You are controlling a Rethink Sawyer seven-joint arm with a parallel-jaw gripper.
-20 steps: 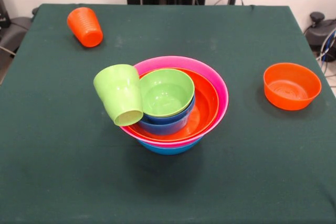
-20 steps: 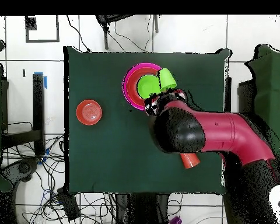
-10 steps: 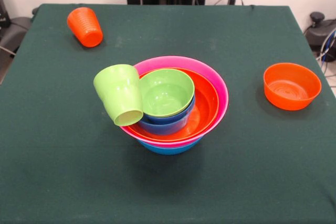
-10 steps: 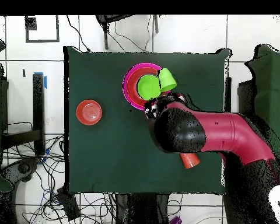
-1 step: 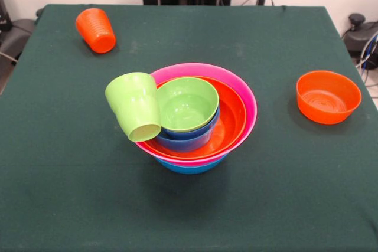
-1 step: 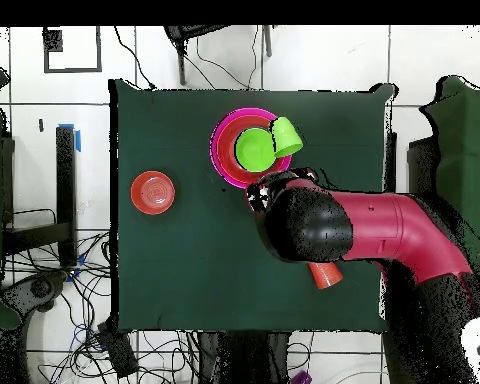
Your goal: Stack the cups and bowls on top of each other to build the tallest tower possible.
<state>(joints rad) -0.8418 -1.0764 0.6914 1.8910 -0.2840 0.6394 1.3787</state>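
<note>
The tower stands mid-table: a wide blue bowl (image 5: 189,167) at the base, then a pink bowl (image 5: 239,90), a large orange bowl (image 5: 234,116), two small blue bowls (image 5: 186,138) and a lime-green bowl (image 5: 186,107) on top. A lime-green cup (image 5: 136,105) leans tilted against the pile's left rim, its base facing down and forward. A ribbed orange cup (image 5: 95,29) lies at the far left. A small orange bowl (image 5: 328,96) sits alone at the right. In the overhead view my gripper (image 6: 262,188) hangs just beside the tower (image 6: 227,150), mostly hidden under the arm.
The bulky red and black arm (image 6: 384,230) reaches across the table in the overhead view and partly covers the orange cup (image 6: 326,276). The lone orange bowl (image 6: 152,192) sits on the opposite side. Dark green cloth (image 5: 71,193) covers the table.
In the overhead view the arm has drawn slightly back from the pile. The cups and bowls have not moved.
</note>
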